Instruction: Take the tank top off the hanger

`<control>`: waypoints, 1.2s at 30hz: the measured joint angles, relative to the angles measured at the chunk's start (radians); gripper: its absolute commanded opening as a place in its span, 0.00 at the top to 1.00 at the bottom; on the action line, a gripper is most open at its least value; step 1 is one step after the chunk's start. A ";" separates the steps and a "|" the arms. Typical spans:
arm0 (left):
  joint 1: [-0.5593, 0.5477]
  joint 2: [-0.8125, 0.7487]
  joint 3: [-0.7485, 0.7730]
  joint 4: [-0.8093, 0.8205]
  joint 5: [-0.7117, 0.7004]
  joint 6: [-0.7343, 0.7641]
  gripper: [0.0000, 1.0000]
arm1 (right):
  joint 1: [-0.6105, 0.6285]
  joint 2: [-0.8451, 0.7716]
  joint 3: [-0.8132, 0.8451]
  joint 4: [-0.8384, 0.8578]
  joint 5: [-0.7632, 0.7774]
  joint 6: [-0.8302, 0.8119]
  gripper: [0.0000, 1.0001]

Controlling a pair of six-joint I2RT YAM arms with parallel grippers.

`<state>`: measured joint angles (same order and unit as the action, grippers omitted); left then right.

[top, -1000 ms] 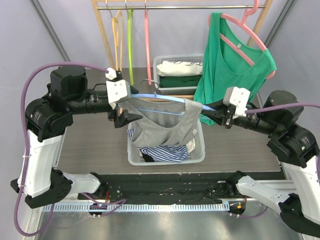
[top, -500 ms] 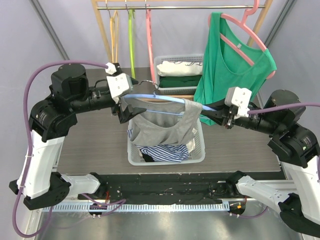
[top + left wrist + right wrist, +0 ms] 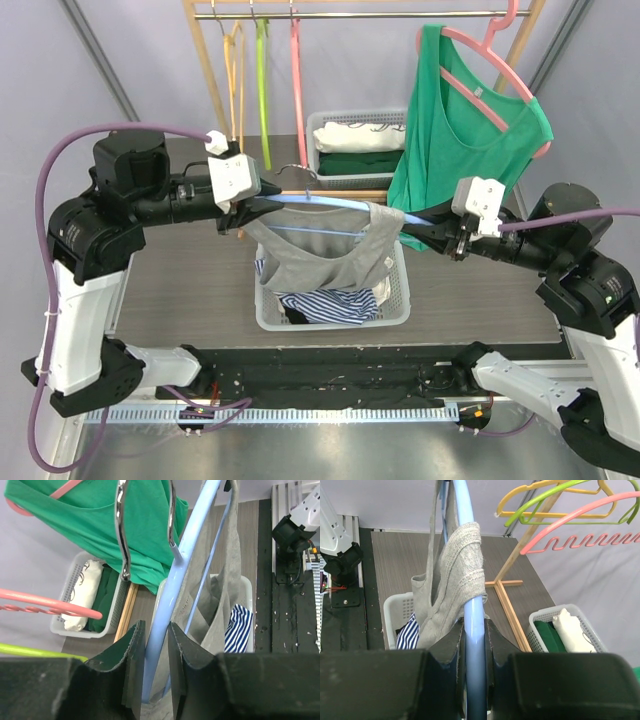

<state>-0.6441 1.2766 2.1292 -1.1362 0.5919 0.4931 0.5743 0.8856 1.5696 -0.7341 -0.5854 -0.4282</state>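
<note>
Wrist views, hanger [image 3: 474, 645] clamped both ends, overhead, tank top [image 3: 330, 255] sagging

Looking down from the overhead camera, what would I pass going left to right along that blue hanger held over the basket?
Along the blue hanger: left gripper at one end → grey tank top draped on it → right gripper at the other end.

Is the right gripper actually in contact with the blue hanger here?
Touching. In the right wrist view the right gripper has both jaws pressed against the blue hanger, with no gap on either side.
</note>
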 measured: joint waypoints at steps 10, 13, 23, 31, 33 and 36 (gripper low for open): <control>-0.003 -0.063 -0.125 0.108 -0.099 0.035 0.90 | 0.006 -0.024 -0.122 0.142 0.107 0.090 0.57; -0.006 -0.078 -0.154 0.147 -0.198 0.036 0.92 | 0.003 -0.024 -0.135 0.201 0.208 0.129 0.35; -0.005 -0.098 -0.213 0.214 -0.339 0.045 0.91 | 0.000 -0.093 -0.150 0.222 0.462 0.253 0.27; -0.005 -0.108 -0.220 0.230 -0.336 0.064 0.92 | 0.000 -0.110 -0.202 0.362 0.390 0.496 0.28; -0.005 -0.110 -0.220 0.234 -0.336 0.072 0.92 | 0.000 -0.066 -0.214 0.386 0.363 0.548 0.28; -0.005 -0.113 -0.220 0.242 -0.338 0.092 0.92 | 0.000 0.001 -0.224 0.422 0.324 0.607 0.30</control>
<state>-0.6495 1.1633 1.9087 -0.8940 0.2539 0.5846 0.5747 0.8864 1.3457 -0.3122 -0.2615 0.1783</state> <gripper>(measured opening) 0.115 0.716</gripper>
